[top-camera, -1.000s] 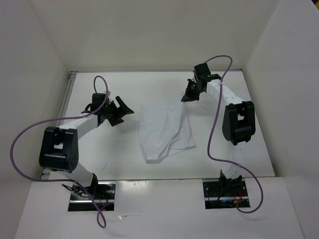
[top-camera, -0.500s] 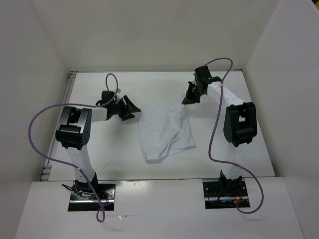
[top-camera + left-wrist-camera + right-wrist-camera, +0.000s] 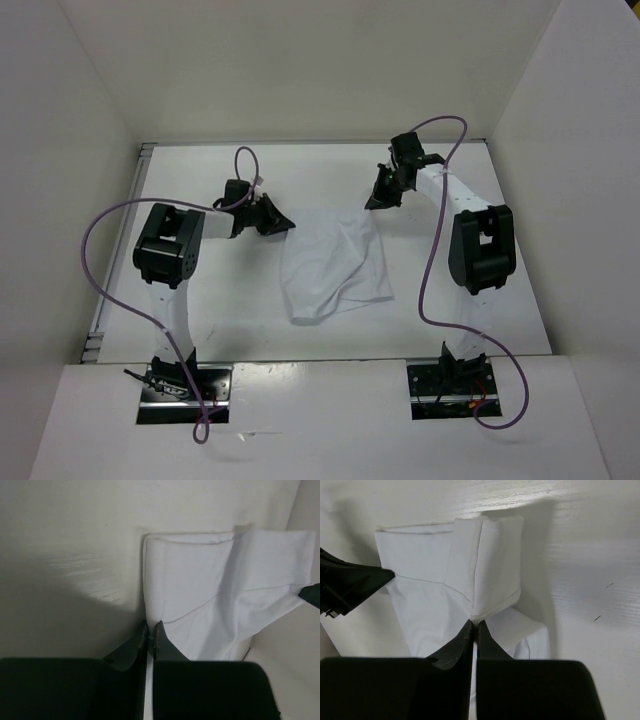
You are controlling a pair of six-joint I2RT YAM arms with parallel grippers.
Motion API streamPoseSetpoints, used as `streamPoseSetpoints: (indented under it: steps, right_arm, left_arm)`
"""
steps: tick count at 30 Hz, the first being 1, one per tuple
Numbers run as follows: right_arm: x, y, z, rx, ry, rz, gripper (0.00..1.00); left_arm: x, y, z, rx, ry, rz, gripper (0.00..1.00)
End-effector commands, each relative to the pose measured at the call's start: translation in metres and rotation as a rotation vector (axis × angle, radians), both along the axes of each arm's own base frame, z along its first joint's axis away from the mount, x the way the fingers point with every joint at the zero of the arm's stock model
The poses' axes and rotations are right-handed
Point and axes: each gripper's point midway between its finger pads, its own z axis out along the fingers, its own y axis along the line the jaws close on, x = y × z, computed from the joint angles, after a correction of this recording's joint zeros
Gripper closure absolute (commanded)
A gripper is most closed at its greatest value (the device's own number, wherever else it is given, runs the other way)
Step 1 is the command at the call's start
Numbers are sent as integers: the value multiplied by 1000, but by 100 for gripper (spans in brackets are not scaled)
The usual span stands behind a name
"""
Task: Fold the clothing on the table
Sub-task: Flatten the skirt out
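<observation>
The left jaws have swung in and closed, now pinching the clothing (image 3: 330, 262) at its corner (the right jaws likewise grip the opposite corner). It lies on the bench (image 3: 220, 310), spread between both jaws.

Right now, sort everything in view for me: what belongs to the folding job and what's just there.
Belongs to the job:
- white garment
- table it lies on
- left gripper, shut on the garment's edge
- right gripper, shut on the garment too

Just there:
- purple cables
- white enclosure walls
- arm base plates
</observation>
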Motion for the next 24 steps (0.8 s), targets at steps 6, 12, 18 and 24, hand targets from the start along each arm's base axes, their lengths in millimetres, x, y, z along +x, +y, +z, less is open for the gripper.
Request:
streamPoseSetpoints:
  steps: [6,12,18,24]
  right_arm:
    - [5,-18,52,-43,-137,-19,100]
    - [6,-35,106,-90,-251,-43,100]
    - [1,-36,185,-59,-432,-1,100]
    - [-30,-15,247,43,-571,163,100]
  left_arm:
    - [21,6,76,-27,-188,6,100]
    - [24,24,222,-43,-456,-29,100]
    - [-9,26,318,-95,-630,-109,100]
    - [-67,22,371,-143,-753,-232,100]
